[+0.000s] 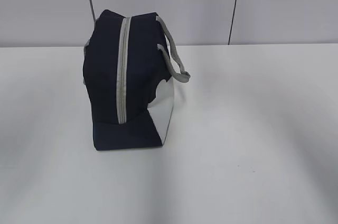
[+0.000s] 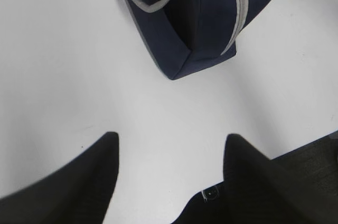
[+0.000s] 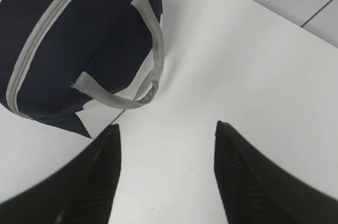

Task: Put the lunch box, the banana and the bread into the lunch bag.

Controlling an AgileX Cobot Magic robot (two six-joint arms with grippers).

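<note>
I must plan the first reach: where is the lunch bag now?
In the exterior view the lunch bag stands alone on the white table, left of centre, its grey zipper facing the camera.

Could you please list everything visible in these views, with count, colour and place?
lunch bag: one, navy blue with a white side panel, standing left of centre on the table, zipper shut
zipper: one, grey, running along the bag's top
strap handles: grey, one hanging on the bag's right side, another showing in the left wrist view
table: one, white, under the bag
wall: pale grey, behind the table
left end effector: one, black, open, near the bag, holding nothing
right end effector: one, black, open, near the strap, holding nothing
</note>
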